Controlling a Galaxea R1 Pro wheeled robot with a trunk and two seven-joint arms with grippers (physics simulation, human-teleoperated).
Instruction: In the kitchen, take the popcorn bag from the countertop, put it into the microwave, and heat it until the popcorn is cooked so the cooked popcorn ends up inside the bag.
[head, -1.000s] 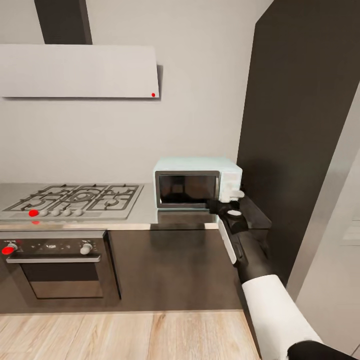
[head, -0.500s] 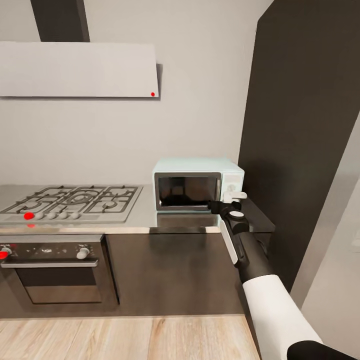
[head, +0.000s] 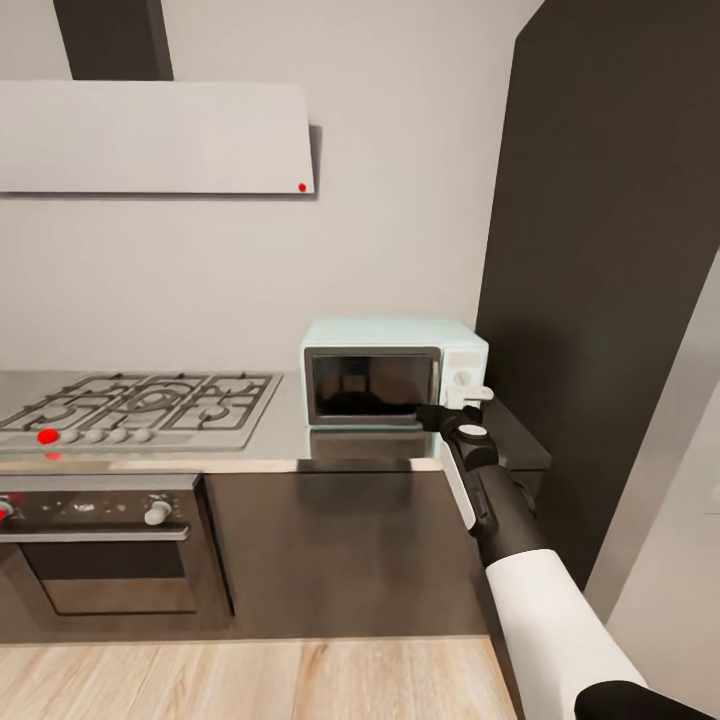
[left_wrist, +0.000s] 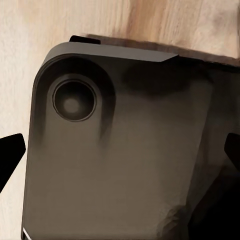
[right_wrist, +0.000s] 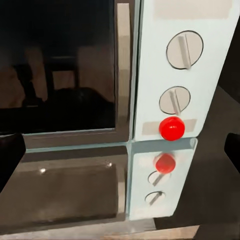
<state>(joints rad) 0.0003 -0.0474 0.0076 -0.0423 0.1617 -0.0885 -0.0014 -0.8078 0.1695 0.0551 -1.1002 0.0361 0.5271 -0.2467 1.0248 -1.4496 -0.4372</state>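
Reaching for the microwave (head: 393, 373) controls with the right gripper (head: 452, 405).
It is open and empty; pressing the red button (right_wrist: 172, 128) likely comes next, door shut.

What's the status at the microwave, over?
Right gripper at the microwave control panel, fingers spread, empty. Microwave door shut, red button dead ahead. Left gripper over the robot's base. Nothing in the way.

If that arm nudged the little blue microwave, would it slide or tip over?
Probably slide rather than tip: the microwave is a wide, low box sitting flat. The countertop looks glossy enough to mirror it, so grip seems slight. The right gripper is beside its knob panel, low down.
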